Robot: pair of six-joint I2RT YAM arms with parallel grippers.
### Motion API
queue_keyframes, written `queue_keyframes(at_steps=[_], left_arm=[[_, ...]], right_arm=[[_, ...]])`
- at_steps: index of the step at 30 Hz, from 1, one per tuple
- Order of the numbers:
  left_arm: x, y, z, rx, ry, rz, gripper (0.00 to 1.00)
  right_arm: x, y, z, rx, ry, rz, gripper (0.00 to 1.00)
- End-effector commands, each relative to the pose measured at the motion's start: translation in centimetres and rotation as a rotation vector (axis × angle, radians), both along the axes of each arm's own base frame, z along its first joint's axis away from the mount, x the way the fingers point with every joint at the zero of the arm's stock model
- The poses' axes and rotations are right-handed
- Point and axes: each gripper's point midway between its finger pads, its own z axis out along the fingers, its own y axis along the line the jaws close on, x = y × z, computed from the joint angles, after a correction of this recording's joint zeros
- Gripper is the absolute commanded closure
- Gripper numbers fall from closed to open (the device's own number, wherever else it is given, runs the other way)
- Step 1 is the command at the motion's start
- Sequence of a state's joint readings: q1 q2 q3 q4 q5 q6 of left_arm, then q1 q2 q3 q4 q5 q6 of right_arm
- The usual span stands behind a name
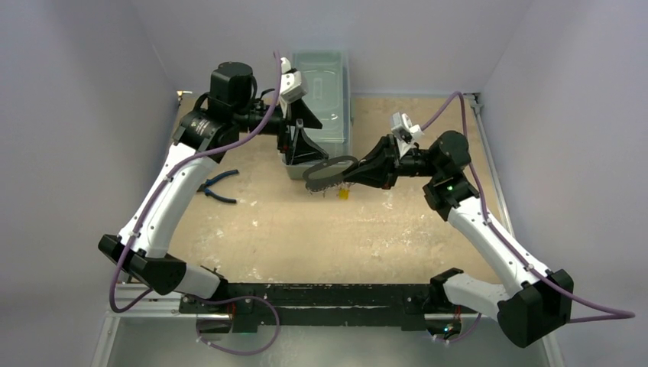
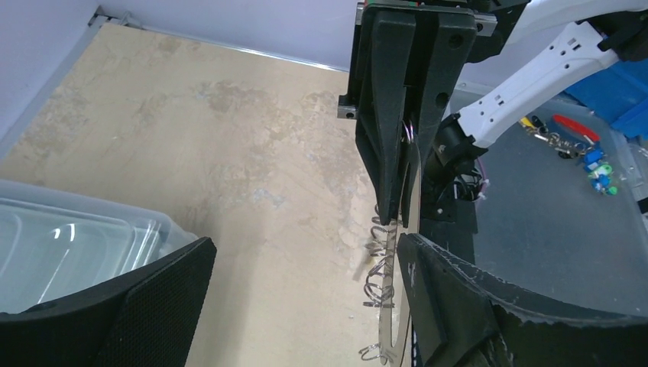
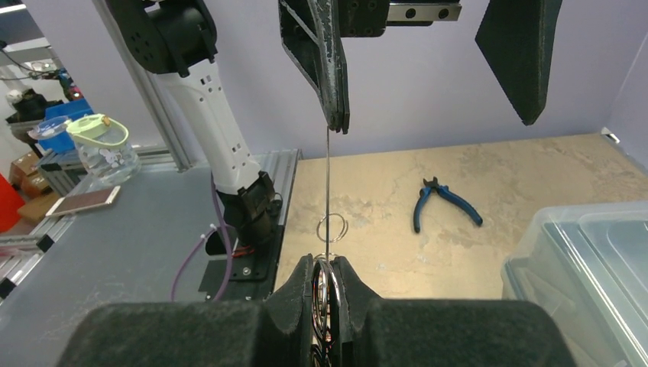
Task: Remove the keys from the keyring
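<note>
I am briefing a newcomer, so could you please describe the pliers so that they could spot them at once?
Start at the clear plastic bin at the far edge of the tan table. To its left and nearer, beside the left arm, the pliers lie flat on the table. Their blue handles set them apart from the silvery keyring held up at mid-table.

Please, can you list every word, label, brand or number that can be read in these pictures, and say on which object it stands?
No text can be read in any view.
The clear jar with the green lid bears a dark print: too blurred to read.
The pliers and the clear bin show no legible marking.
</note>
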State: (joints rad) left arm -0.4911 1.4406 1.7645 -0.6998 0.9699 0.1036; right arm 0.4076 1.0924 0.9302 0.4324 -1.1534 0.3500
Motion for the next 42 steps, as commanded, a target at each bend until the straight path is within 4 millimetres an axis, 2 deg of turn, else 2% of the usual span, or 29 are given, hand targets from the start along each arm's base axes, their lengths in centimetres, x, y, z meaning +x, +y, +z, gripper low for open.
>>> queue_keyframes(at_steps=[1, 6, 10, 14, 16, 20, 22, 26, 28, 33, 37, 38, 41, 42], left_arm=[[-1.8, 0.4, 0.7, 0.009, 0.007, -0.029, 0.09], [-2.3, 1.0, 0.6, 0.019, 0.032, -0.045, 0.10], [-2.4, 1.2, 1.1, 0.000, 0.079, -0.050, 0.20], [0.2, 3.3, 2.8, -0.111, 0.175, 0.032, 0.22], [1.1, 3.8, 3.4, -0.135, 0.153, 0.027, 0.22], [-0.1, 3.0, 2.9, -0.126, 0.132, -0.050, 0.22], [-0.9, 2.1, 2.0, -0.100, 0.123, -0.076, 0.22], [-1.0, 0.2, -0.3, -0.027, 0.126, -0.075, 0.23], [-1.2, -0.4, -1.3, 0.004, 0.139, -0.094, 0.26], [-2.3, -1.0, -4.5, 0.102, 0.151, -0.138, 0.42], [-2.4, -1.2, -4.6, 0.109, 0.156, -0.139, 0.60], [-2.4, -1.3, -4.6, 0.110, 0.162, -0.139, 0.66], [-2.3, -1.4, -4.3, 0.109, 0.185, -0.135, 0.96], [-2.2, -1.5, -4.0, 0.105, 0.191, -0.130, 1.00]], right_arm=[[2.4, 0.0, 3.6, 0.077, -0.114, -0.119, 1.00], [2.8, 0.0, 3.3, 0.074, -0.116, -0.130, 1.00], [2.8, 0.1, 2.9, 0.066, -0.117, -0.115, 1.00], [2.6, 0.0, 2.5, 0.058, -0.123, -0.114, 1.00], [2.5, 0.0, 2.3, 0.052, -0.124, -0.117, 1.00], [2.9, 0.0, 2.1, 0.046, -0.128, -0.126, 1.00], [3.0, 0.1, 2.4, 0.048, -0.132, -0.126, 1.00], [3.0, 0.0, 3.0, 0.056, -0.143, -0.131, 1.00], [2.8, 0.0, 3.3, 0.062, -0.147, -0.123, 1.00], [2.4, 0.0, 4.2, 0.081, -0.150, -0.113, 1.00], [2.5, 0.1, 4.0, 0.083, -0.144, -0.108, 1.00], [2.6, 0.1, 4.0, 0.084, -0.145, -0.108, 1.00], [2.8, 0.3, 3.6, 0.083, -0.146, -0.104, 1.00], [2.9, 0.3, 3.4, 0.083, -0.138, -0.098, 1.00]])
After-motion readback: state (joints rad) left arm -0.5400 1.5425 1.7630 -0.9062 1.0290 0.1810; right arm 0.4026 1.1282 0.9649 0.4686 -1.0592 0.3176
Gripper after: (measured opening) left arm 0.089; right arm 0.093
